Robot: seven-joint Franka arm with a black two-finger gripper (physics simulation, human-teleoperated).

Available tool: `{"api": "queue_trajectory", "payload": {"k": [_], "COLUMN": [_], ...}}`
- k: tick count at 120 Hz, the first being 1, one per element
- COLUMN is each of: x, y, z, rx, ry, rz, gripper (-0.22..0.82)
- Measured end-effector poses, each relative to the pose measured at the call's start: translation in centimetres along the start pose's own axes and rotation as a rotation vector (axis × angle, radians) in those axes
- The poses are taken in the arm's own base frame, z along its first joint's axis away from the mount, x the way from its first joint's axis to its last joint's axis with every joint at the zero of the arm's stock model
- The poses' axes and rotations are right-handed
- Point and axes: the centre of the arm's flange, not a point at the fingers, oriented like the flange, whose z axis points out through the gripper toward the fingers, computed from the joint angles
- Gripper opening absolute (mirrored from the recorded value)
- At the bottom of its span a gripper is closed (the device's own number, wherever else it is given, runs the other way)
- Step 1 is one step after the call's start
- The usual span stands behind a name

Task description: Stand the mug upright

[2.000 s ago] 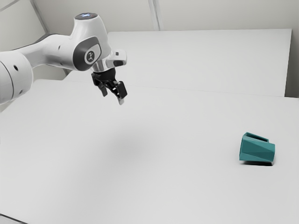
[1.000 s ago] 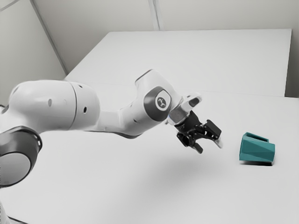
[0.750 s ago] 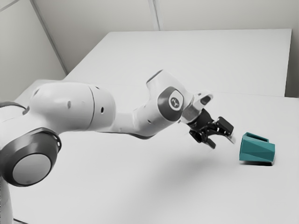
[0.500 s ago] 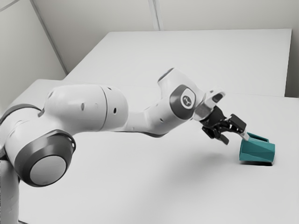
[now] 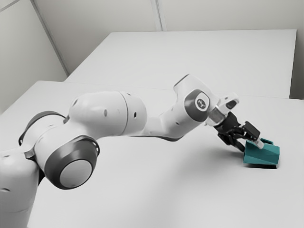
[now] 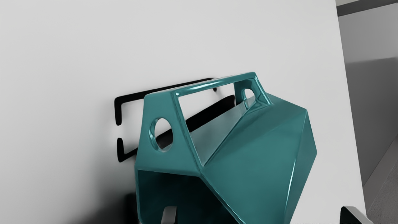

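Note:
The gripper (image 5: 252, 146) is low at the teal mug's open end, its two fingers spread apart. The mug (image 5: 266, 154) lies on its side on the table, its mouth toward the arm and its base toward the exterior view's right. In the wrist view the mug (image 6: 248, 143) shows its angular handle and dark opening. One fingertip of the gripper (image 6: 259, 214) overlaps the mouth, the other stands off beyond the mug's outer wall. Whether either finger touches the mug I cannot tell.
The white table (image 5: 142, 190) extends around the mug, with its side edge beyond the mug's base in the wrist view. A second white tabletop lies behind the table in the exterior view.
The arm has swung from the exterior view's upper left toward its right and come down, bringing the open gripper to the mug's mouth. The mug has not visibly moved.

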Motion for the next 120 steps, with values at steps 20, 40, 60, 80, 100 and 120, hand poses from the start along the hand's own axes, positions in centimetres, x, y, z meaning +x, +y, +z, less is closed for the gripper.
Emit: {"api": "queue_trajectory", "payload": {"k": [20,40,60,80,100,120], "x": [0.7,1.1,1.1,1.1,0.8,0.3], "y": [0.1,0.5,1.1,2.1,3.3,4.7], "z": [0.8,0.9,1.0,1.1,1.5,2.1], "rx": [-0.018,-0.028,-0.034,-0.043,-0.059,-0.068], "ry": [-0.006,-0.005,-0.008,-0.005,-0.003,-0.008], "rz": [0.031,0.063,0.088,0.110,0.118,0.133], "gripper": [0.42,0.23,0.04,-0.07,-0.13,-0.17]}}
